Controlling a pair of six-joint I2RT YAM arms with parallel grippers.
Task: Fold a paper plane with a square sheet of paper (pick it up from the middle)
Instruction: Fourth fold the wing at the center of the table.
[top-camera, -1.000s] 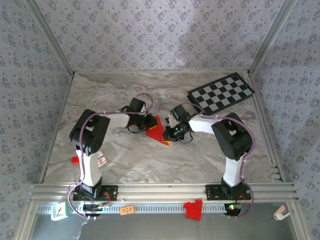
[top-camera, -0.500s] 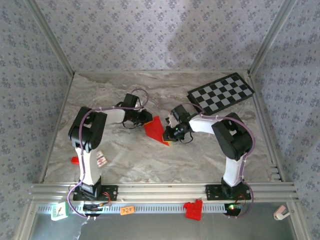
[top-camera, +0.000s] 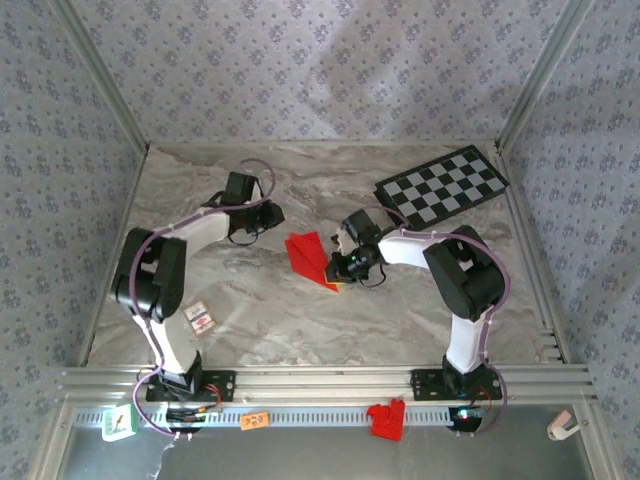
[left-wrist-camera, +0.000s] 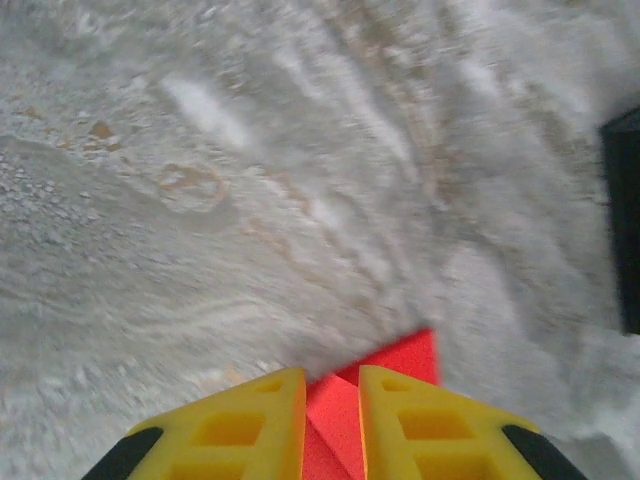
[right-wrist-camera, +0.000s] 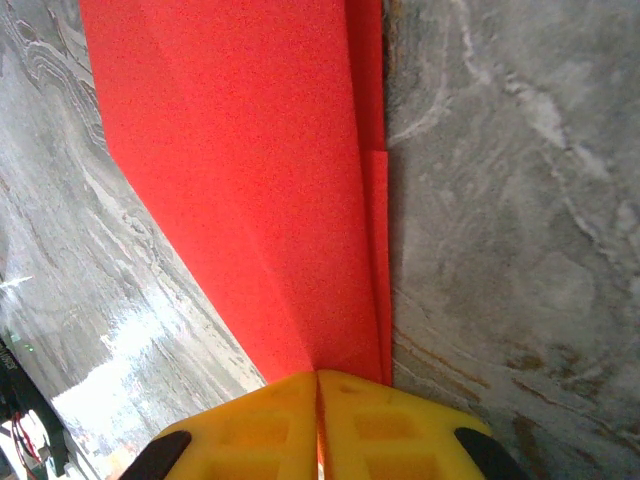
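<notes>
The right gripper (right-wrist-camera: 318, 380) has its yellow fingers pressed together on the near, narrow end of the folded red paper (right-wrist-camera: 250, 180). The paper runs away from the pinch as a long wedge lying on the table. Along its right edge the folded layers sit stacked, with a small step where one flap ends short of another.

Past the paper's far corner, the left gripper (left-wrist-camera: 332, 390) hangs low and near the sheet without touching it. Its fingers (left-wrist-camera: 240, 425) stand a narrow gap apart, and they appear to grip nothing.

This looks like mid-fold, with one arm anchoring the paper while the other draws back from it. To do it well, the pinch should hold firm so the wedge does not pivot. The left gripper should come back in flat at the far corner and take only the top layer. It should then lay the flap so its edges match the stacked edge before pressing the crease. Thin paper on this surface could skid or buckle.

The grey marble-patterned table (top-camera: 260, 320) looks smooth and slightly glossy. A black-and-white checkered board (top-camera: 440, 185) lies well apart at the far right corner. Wallpapered walls (top-camera: 300, 70) in a small floral print close in the back and sides.
</notes>
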